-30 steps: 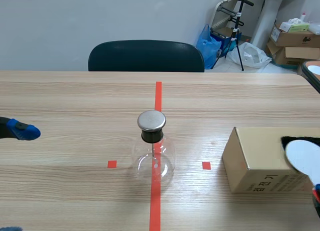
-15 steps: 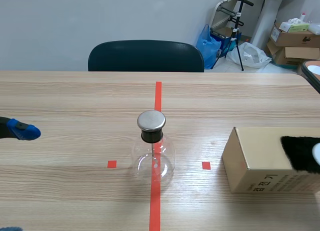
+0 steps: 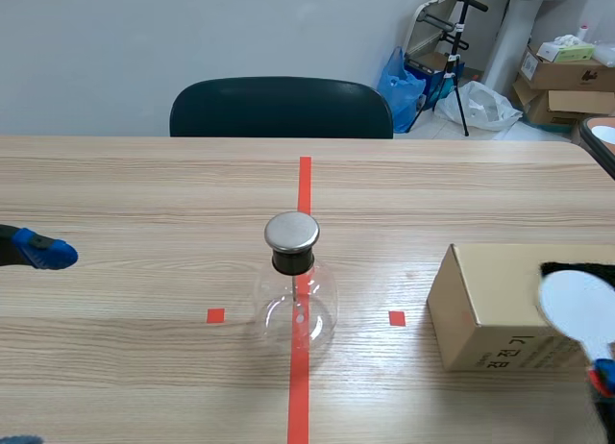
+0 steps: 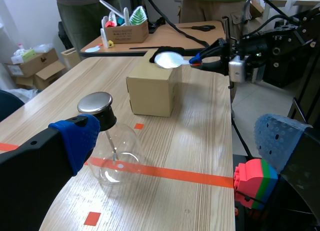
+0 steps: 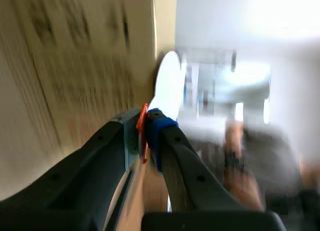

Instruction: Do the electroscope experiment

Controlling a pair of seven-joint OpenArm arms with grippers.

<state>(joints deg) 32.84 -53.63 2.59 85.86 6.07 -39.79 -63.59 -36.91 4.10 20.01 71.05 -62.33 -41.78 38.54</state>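
Observation:
The glass flask electroscope (image 3: 294,295) with its round metal cap (image 3: 291,231) stands on the red centre line. To its right is a cardboard box (image 3: 495,309) with a black cloth (image 3: 575,268) on top. My right gripper (image 3: 602,379) is shut on the orange-red handle (image 5: 142,133) of a white disc paddle (image 3: 578,305), holding the disc over the cloth. In the left wrist view the disc (image 4: 169,59) is held just over the box (image 4: 152,91). My left gripper (image 4: 177,136) stands open at the table's left, well short of the flask (image 4: 114,151), holding nothing.
A dark chair (image 3: 281,108) stands behind the table's far edge, with boxes and a tripod beyond at the back right. A red, green and blue block (image 4: 256,180) shows beside my left gripper's right finger. Another table with clutter (image 4: 125,31) lies past the box.
The white disc slid right, almost off the picture's edge, half a second ago, then came back over the black cloth on the box. The left arm and flask have not moved.

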